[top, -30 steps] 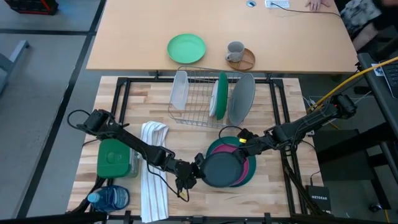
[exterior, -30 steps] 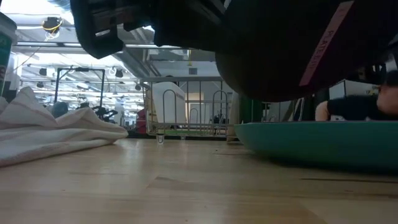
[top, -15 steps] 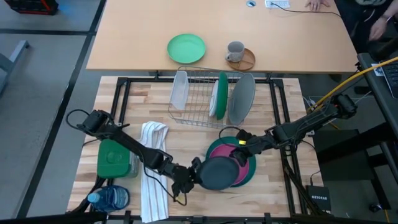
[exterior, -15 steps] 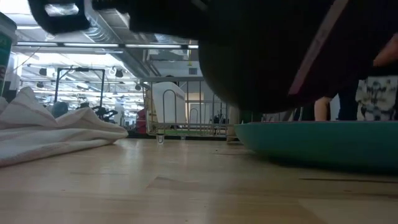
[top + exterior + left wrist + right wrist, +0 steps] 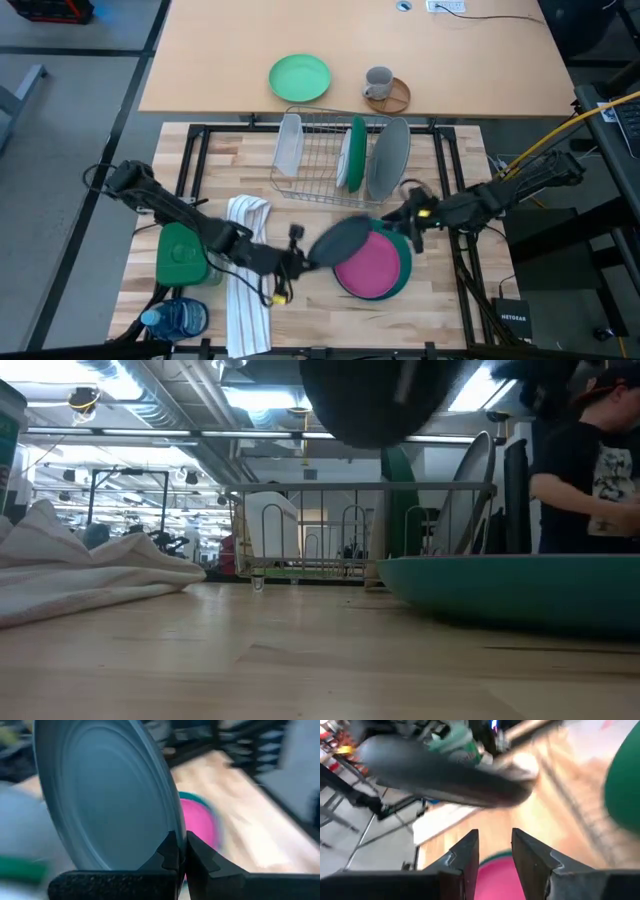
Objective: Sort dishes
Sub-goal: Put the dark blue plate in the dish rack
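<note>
Charcoal plate is now off the stack: a second ago it was already held up above the pile, and it has since been lifted higher and tipped up, hanging just left of the pile in the left gripper, whose jaws are pinched tight on its rim. That uncovers the purple-pink plate, which now tops the teal-green plate on the bench. The right gripper, close over the pile before, has drawn back to the stack's far right edge with its jaws parted and holding nothing. By my reading, 1 dish is freed for the wire rack, where a green plate and a light grey plate already stand on edge, and 2 remain stacked.

Both wrist views are smeared, so the rack slots cannot be read from them. In the low view the lifted plate is cut off at the top edge, only the teal rim shows, and a person stands behind the rack. How deep the jaws bite on the rim is unclear.
</note>
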